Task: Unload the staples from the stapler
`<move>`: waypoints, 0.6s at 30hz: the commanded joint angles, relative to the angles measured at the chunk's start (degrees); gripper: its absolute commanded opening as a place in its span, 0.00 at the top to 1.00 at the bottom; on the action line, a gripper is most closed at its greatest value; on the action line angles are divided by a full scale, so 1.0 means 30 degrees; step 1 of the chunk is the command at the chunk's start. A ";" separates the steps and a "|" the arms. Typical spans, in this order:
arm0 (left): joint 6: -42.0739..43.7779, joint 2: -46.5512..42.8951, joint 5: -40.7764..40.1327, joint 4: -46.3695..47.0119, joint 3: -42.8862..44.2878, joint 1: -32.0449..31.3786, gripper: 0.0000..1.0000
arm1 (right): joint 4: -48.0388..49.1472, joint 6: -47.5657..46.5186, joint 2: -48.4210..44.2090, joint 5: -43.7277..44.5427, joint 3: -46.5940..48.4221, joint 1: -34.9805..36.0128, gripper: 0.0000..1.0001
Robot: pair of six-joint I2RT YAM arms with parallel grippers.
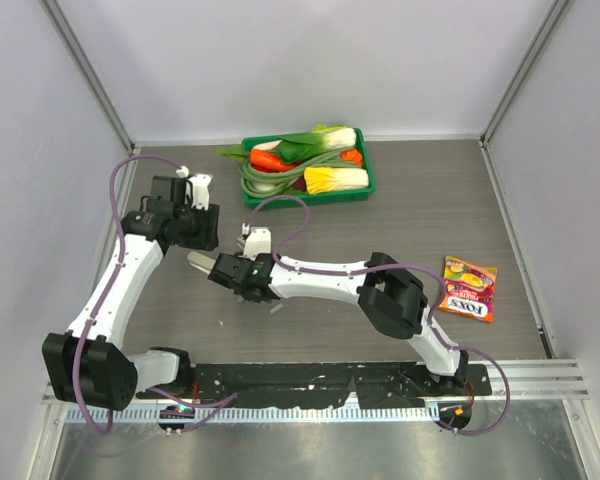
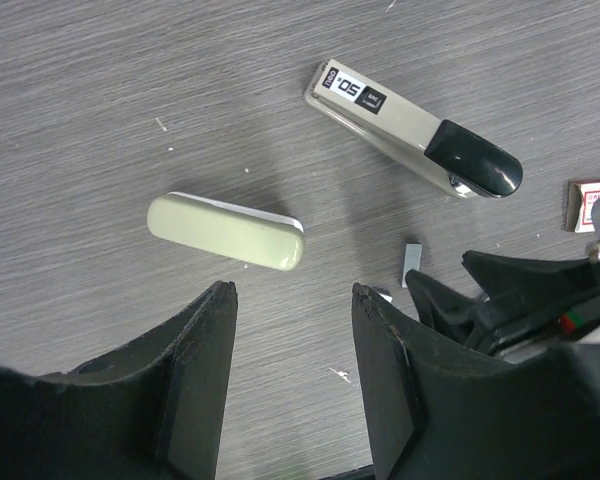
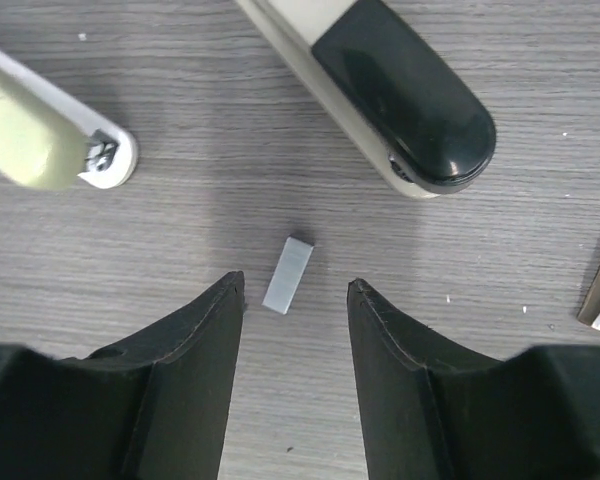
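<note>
The stapler (image 2: 410, 130) lies flat on the wood table, beige-grey with a black rounded end (image 3: 400, 90). A short grey strip of staples (image 3: 288, 273) lies loose on the table just below that black end, also seen as the staples (image 2: 412, 262) in the left wrist view. My right gripper (image 3: 295, 285) is open right over the strip, which sits just ahead of and between its fingertips, untouched. My left gripper (image 2: 295, 295) is open over bare table with nothing between its fingers. A pale greenish oblong piece (image 2: 225, 230) lies to the left of the stapler.
A red-and-white box (image 2: 592, 205) lies right of the stapler. A green basket (image 1: 370, 185) of vegetables stands at the back. A candy bag (image 1: 468, 288) lies on the right. Tiny metal bits (image 2: 340, 375) are scattered on the table.
</note>
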 commanded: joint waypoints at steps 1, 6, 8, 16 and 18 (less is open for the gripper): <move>-0.0085 -0.0122 -0.0509 0.0780 0.0182 0.0229 0.46 | 0.0809 0.1048 0.0426 0.0160 -0.0404 -0.0363 0.50; -0.0437 0.0463 -0.1038 0.0663 0.0445 0.0435 0.46 | 0.1336 0.0990 0.0749 -0.0104 -0.0434 -0.0393 0.50; -0.0467 0.0494 -0.0921 0.0663 0.0417 0.0493 0.46 | 0.1425 0.0960 0.0866 -0.0280 -0.0434 -0.0393 0.49; -0.0496 0.0524 -0.0774 0.0809 0.0182 0.0464 0.46 | 0.1280 0.1136 0.1190 -0.0603 -0.0405 -0.0363 0.48; -0.0496 0.0465 -0.0658 0.0897 0.0123 0.0464 0.46 | 0.1104 0.1283 0.1190 -0.0661 -0.0434 -0.0334 0.48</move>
